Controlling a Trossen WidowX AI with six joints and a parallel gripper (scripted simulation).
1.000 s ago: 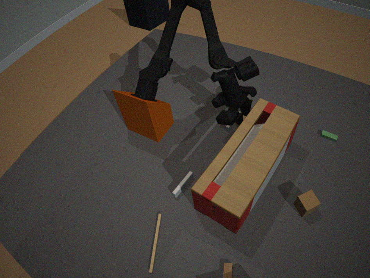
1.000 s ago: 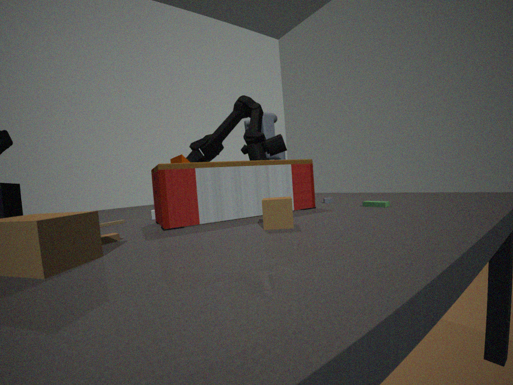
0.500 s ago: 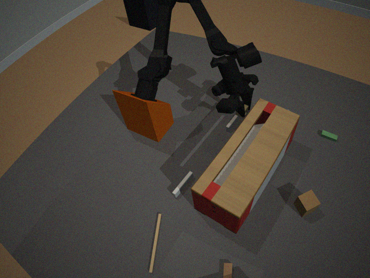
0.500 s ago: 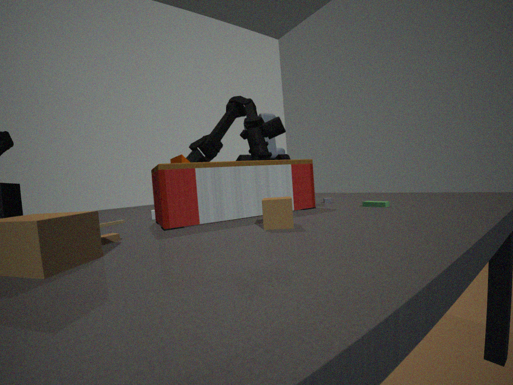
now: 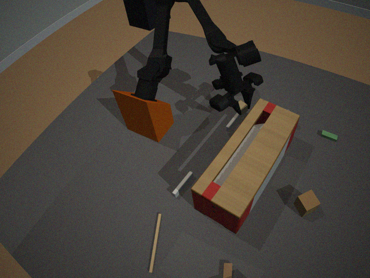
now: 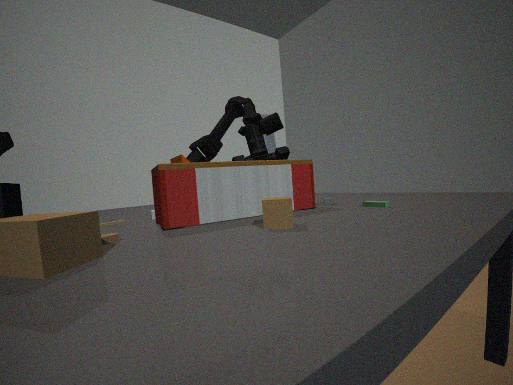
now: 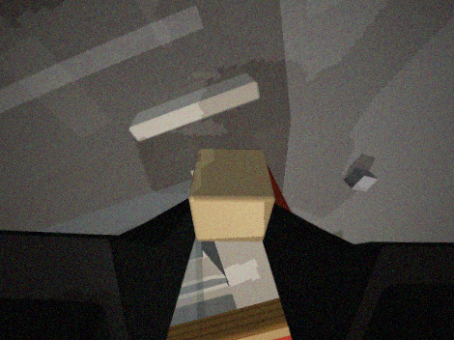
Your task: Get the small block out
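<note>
My gripper (image 5: 244, 110) (image 7: 229, 205) is shut on the small tan block (image 5: 243, 105) (image 7: 230, 217), which sits between the fingertips in the wrist view. It holds the block beside the back long side of the box (image 5: 254, 170) (image 6: 244, 192), near its far end in the top view. The box stands upright, with a wooden top, a slot and red end sections. In the exterior view the box hides the fingertips and the block. The block's exact height above the table is hard to tell.
A white bar (image 5: 232, 120) (image 7: 195, 110) lies below the gripper. Another white bar (image 5: 182, 183) and a wooden stick (image 5: 155, 242) lie nearer. A tan cube (image 5: 308, 201) (image 6: 277, 213) lies before the box, and a green block (image 5: 329, 135) (image 6: 376, 204) lies to the right of it. An orange wedge (image 5: 143, 116) stands behind.
</note>
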